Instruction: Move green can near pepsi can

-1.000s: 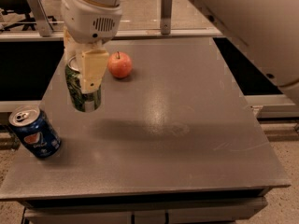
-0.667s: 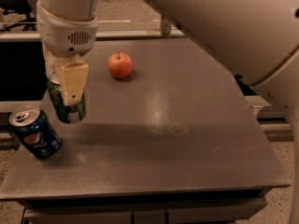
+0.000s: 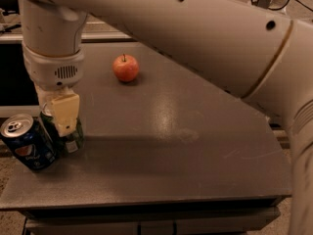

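Beside the pepsi can [image 3: 27, 143], the claw [image 3: 58, 126] releases the green can [image 3: 74, 139].

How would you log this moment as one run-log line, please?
gripper: releasing green can, at table front-left | green can: close beside pepsi can | apple: far side, apart

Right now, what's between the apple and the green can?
In the camera view, only bare table lies between apple and green can. The hand releases that can beside the pepsi can.
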